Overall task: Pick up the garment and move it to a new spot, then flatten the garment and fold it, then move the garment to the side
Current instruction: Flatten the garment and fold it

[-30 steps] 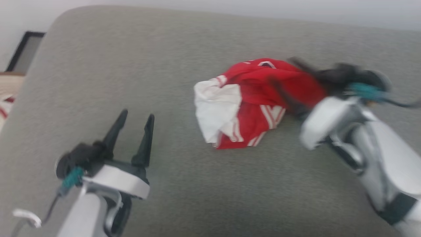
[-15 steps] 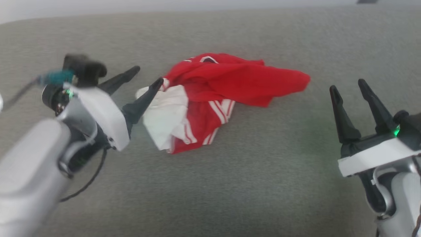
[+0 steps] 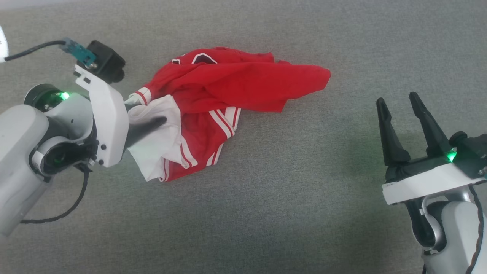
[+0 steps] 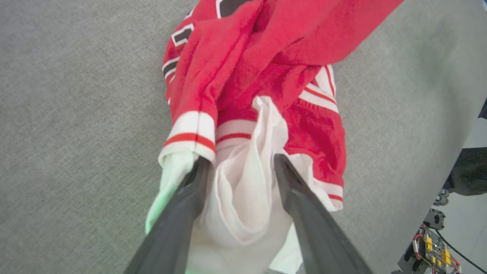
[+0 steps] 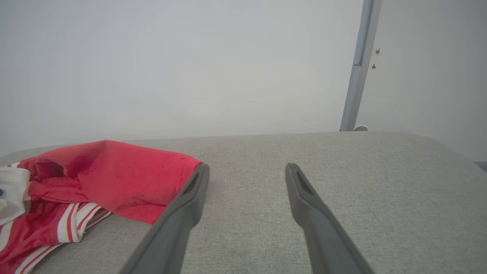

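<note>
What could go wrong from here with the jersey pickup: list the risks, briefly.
1. The left gripper is open around just a loose fold of the white sleeve. Closing there may pinch a thin layer that slips out.
2. The garment lies crumpled with its red body folded over itself, so lifting it by one sleeve could twist it further.
3. The right gripper stands open, apart from the cloth, giving no second hold.

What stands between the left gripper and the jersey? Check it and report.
Nothing visible does. The left gripper has its open fingers astride a white fold of the garment, with no other thing between them. The right gripper, open, hangs over the grey cushion, apart from the garment.
</note>
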{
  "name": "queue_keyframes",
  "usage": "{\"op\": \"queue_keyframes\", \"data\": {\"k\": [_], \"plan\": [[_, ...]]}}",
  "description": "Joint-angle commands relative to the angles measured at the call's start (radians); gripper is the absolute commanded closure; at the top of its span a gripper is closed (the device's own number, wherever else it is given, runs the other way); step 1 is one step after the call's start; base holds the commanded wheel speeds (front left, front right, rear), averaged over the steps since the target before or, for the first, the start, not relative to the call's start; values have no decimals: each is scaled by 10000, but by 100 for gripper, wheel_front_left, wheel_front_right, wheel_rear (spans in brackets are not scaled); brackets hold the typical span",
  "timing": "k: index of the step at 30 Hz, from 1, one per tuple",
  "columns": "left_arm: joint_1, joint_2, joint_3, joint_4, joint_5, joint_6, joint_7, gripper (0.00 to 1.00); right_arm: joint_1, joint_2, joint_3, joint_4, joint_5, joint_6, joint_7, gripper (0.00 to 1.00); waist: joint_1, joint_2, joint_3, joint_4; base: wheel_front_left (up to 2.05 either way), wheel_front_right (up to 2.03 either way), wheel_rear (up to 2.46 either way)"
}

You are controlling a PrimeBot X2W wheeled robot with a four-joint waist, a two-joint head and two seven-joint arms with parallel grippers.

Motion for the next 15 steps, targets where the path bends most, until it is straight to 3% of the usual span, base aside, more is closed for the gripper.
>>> {"op": "queue_keyframes", "data": {"k": [1,2,3,10,15], "plan": [[-191,-6,-15,37,-148,-17,-155,57,-86,64,20,13,-64,5,-102,0,0,0,45,-40,0,0,0],[-249,0,-50,61,-228,-17,-226,85,-114,91,25,26,-74,5,-116,0,0,0,62,-45,0,0,0],[-306,26,-118,37,-259,-17,-294,100,-143,129,41,48,-75,5,-119,0,0,0,66,-51,0,0,0],[-1041,40,-550,-636,-500,-18,-721,100,-219,250,34,226,-6,5,-236,0,0,0,-16,-51,0,0,0],[-2178,-752,-851,-700,-267,-18,-1073,100,-308,421,60,398,110,5,-394,0,0,0,5,-277,0,0,0]]}}
